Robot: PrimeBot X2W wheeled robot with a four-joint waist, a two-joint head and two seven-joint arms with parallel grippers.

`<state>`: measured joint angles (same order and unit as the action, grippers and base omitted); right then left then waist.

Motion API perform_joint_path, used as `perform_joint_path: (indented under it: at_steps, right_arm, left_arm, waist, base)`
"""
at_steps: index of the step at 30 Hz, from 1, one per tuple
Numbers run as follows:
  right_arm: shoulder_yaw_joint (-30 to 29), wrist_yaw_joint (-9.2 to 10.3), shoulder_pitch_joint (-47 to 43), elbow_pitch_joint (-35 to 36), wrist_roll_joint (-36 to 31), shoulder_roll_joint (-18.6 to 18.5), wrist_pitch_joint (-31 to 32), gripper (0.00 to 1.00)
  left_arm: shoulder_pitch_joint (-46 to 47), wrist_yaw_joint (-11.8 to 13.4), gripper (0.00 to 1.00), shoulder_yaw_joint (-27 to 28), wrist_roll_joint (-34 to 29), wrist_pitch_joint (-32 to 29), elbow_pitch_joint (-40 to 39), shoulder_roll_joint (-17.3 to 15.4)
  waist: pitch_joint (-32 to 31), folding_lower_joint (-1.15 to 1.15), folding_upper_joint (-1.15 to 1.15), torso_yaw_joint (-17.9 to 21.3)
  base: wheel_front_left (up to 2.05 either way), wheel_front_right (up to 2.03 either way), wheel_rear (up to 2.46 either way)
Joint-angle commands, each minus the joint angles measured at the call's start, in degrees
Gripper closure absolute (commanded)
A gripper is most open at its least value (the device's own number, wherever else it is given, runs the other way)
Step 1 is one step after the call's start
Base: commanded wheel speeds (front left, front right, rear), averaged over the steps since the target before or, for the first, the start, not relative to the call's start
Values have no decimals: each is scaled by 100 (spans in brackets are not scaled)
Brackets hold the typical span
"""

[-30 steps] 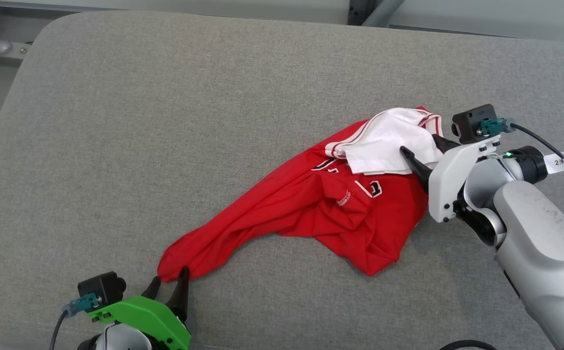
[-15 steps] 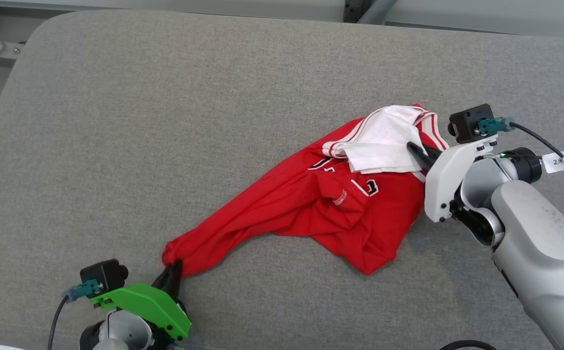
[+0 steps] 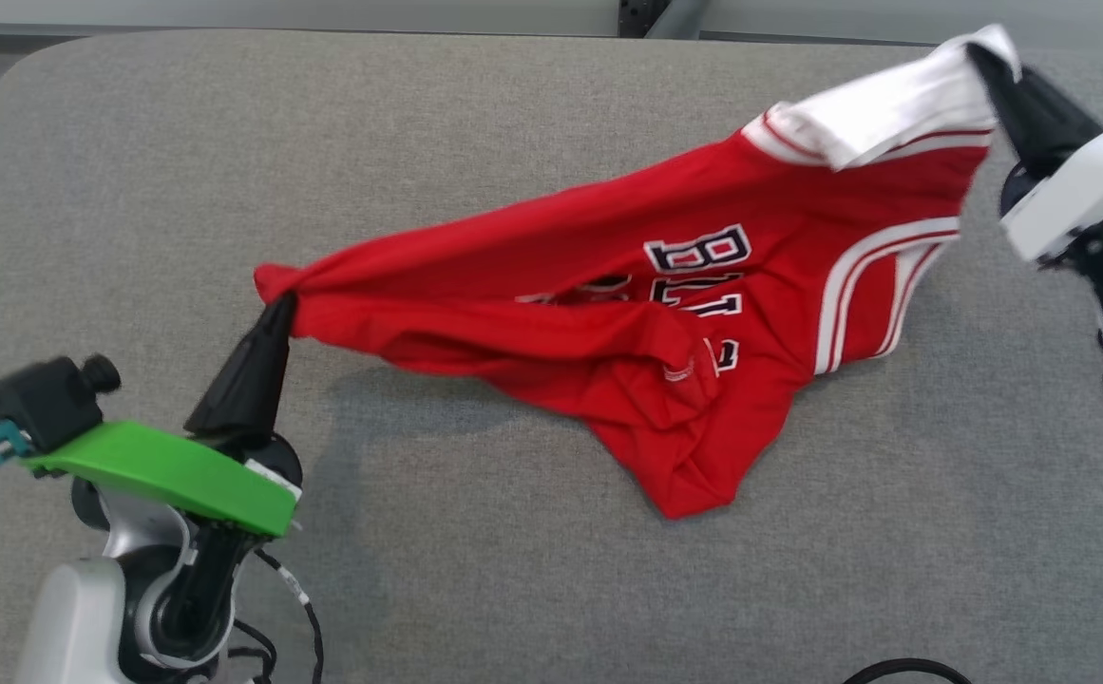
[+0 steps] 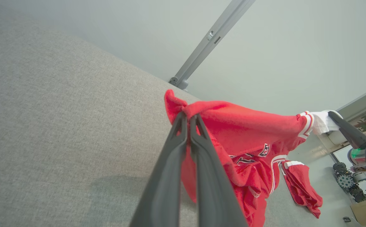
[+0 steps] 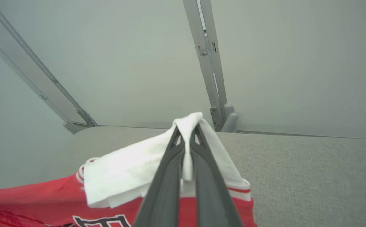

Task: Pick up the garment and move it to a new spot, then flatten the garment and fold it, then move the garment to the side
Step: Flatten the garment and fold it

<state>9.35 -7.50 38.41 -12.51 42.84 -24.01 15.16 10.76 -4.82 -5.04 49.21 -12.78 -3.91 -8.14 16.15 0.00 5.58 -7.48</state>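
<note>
The garment (image 3: pixel 608 313), a red jersey with white trim and dark lettering, hangs slung between your two arms over the middle and right of the bench (image 3: pixel 418 142). It is off the surface at both ends and sags into a bunched fold on the near side. From the head view you cannot tell whether that lowest fold touches the bench or only hangs close over it.

Your left fingers (image 3: pixel 275 318) are clenched on a red corner at the garment's left end. The left wrist view shows the cloth pinched right at the tips, with a small tuft poking out past them. Your right fingers (image 3: pixel 993 76) are clamped on the white, turned-out edge at the far right, and the white cloth drapes over both sides of the tips.

Holding two opposite ends this way makes sense for carrying. The weight is shared, the top edge is pulled nearly taut, and the body of the garment can open out rather than stay in a heap.

My judgement is that this is the pick-up-and-move step, with flattening and folding not yet done. The creases in the middle suggest that widening the spread as you set it down would help. Both holds are shallow, at the very tips, so a sharp tug could pull a corner free.
</note>
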Motion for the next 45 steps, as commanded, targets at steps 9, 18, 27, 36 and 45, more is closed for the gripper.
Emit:
perform_joint_path:
  at_steps: [9, 18, 27, 36, 45]
  right_arm:
    - [-1545, 2, 546, 1187, 239, 100, 722, 100]
    - [-2281, 2, 2687, 54, -1282, 878, 739, 100]
    - [-2336, 2, 5166, -1423, -2297, 1861, -1417, 100]
    - [-962, 2, 5039, -1697, -1024, 1734, -2649, 100]
    - [-163, 1, 429, 851, 1002, 406, -2793, 100]
  left_arm:
    - [637, 319, 100, -69, 434, -1071, -1863, -338]
    - [3807, 333, 100, -369, -90, -1762, -29, -701]
    - [6811, 26, 100, -577, -1409, 81, 2751, -654]
    - [7248, -268, 100, -1138, -1702, 2327, 4290, -637]
    - [4189, -266, 100, -2076, -738, 2804, 2625, -1431]
  waist:
    - [387, 0, 0, 280]
    - [1373, 0, 0, 250]
    - [2102, 0, 0, 440]
    - [2360, 0, 0, 651]
    - [1693, 0, 0, 686]
  base:
    - [0, 0, 0]
    - [0, 0, 0]
    - [0, 0, 0]
    - [0, 0, 0]
    - [0, 0, 0]
